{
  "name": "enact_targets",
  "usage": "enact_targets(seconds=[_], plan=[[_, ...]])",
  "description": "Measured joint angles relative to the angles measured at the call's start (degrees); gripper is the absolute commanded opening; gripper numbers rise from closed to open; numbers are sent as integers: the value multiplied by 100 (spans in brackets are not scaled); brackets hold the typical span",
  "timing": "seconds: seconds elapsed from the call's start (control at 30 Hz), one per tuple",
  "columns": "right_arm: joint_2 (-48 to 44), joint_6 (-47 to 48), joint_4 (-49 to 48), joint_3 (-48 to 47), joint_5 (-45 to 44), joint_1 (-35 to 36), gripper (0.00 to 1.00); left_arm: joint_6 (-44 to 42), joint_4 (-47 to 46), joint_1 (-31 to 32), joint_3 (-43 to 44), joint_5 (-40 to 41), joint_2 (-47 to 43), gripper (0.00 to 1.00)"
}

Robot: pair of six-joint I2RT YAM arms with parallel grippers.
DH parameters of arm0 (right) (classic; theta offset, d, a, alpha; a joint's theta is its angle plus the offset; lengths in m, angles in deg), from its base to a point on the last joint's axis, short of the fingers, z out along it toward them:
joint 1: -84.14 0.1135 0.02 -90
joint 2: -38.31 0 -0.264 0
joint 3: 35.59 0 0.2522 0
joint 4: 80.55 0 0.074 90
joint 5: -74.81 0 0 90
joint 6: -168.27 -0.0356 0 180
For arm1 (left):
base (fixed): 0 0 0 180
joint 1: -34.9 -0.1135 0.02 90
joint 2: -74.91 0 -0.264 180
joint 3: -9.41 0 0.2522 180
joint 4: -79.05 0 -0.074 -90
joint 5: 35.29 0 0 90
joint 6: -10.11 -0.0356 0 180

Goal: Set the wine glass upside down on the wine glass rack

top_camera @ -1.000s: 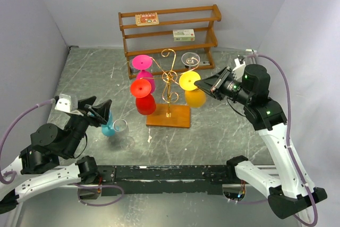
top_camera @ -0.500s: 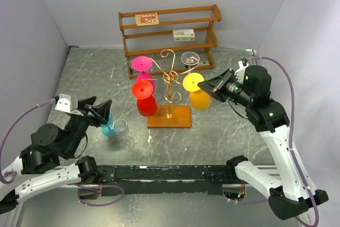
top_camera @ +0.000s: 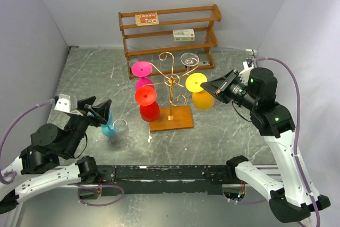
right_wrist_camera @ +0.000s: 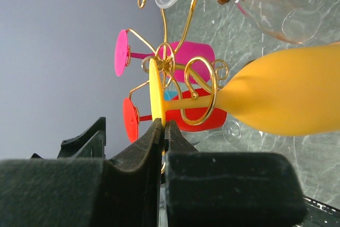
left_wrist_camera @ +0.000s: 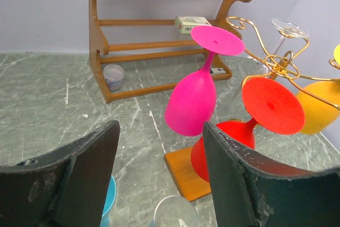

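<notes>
Right gripper (top_camera: 209, 85) is clamped tight, fingertips pinched on the rim of the yellow wine glass's (top_camera: 202, 99) foot. That glass is on the right side of the wine glass rack (top_camera: 171, 81), bowl down and foot up, tilted, with its stem threaded through one of the gold scroll arms. From the right wrist view the stem sits right inside the curl. The pink glass (top_camera: 142, 70) and red glass (top_camera: 147, 102) hang upside down on the rack's left side. Over at near left, the left gripper (top_camera: 102, 110) hovers with its jaws spread wide and nothing between them. A blue glass (top_camera: 108, 126) and a clear glass (top_camera: 121, 129) sit on the table (top_camera: 228, 128) just beside it. The wooden shelf (top_camera: 170, 31) stands at the far wall.
</notes>
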Motion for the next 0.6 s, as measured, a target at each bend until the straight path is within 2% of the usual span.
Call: enact_targets(seconds=[0.6], plan=[[-179,4,35,0,-612,0,0,20,0,0,0,0,-4,75]])
